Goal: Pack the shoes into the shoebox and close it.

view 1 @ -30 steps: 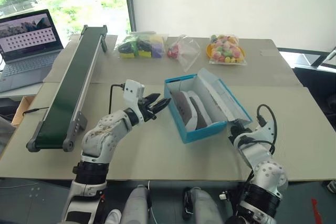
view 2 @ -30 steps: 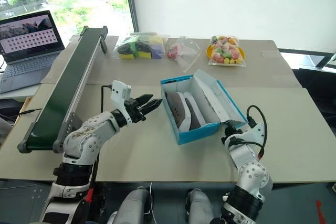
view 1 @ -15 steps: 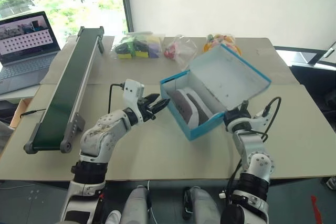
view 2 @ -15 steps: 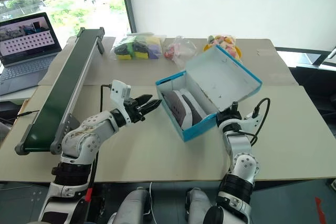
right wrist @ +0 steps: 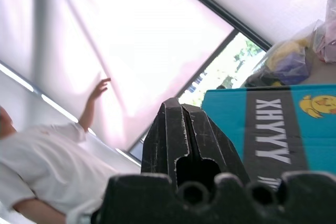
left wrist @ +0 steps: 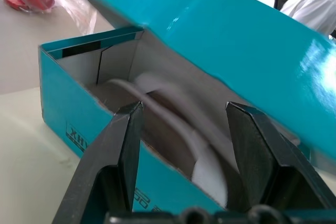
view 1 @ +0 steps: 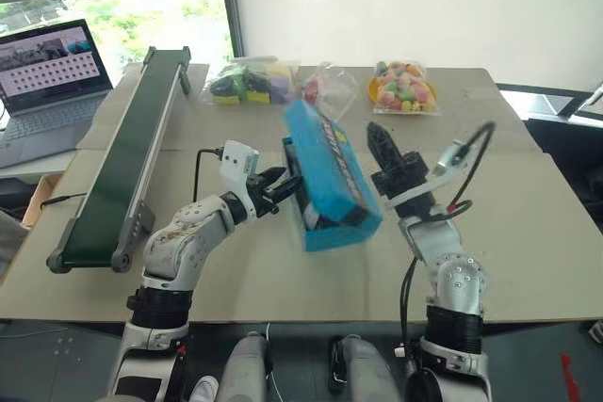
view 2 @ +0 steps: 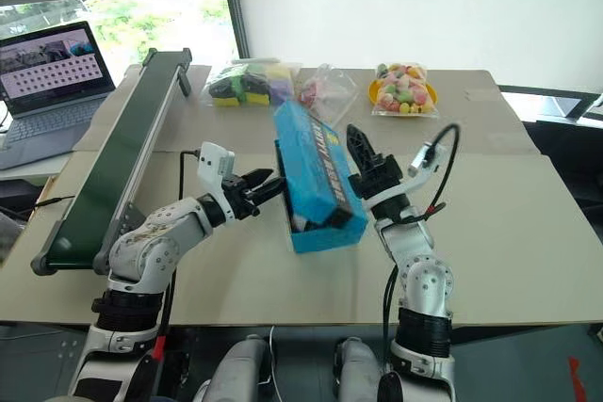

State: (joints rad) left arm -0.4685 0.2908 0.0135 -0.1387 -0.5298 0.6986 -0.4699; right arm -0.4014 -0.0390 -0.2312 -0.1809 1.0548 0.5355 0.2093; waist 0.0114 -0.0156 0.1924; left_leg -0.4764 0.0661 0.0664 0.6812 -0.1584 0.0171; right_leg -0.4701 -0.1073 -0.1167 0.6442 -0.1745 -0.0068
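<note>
Left gripper (view 1: 283, 183) held level, pointing toward the near left wall of the shoebox (view 1: 332, 197), fingers (left wrist: 124, 145) parted about halfway around nothing, tips just short of the box's open side. Shoebox at mid-table, lid tipped over and almost down, lettered stripe facing up. Shoes (left wrist: 173, 140) inside, grey uppers and white soles visible through the remaining gap. Right gripper (view 1: 380, 142) raised beside the lid's right edge, angled upward and leftward, fingers (right wrist: 181, 137) pressed together, gripping nothing.
</note>
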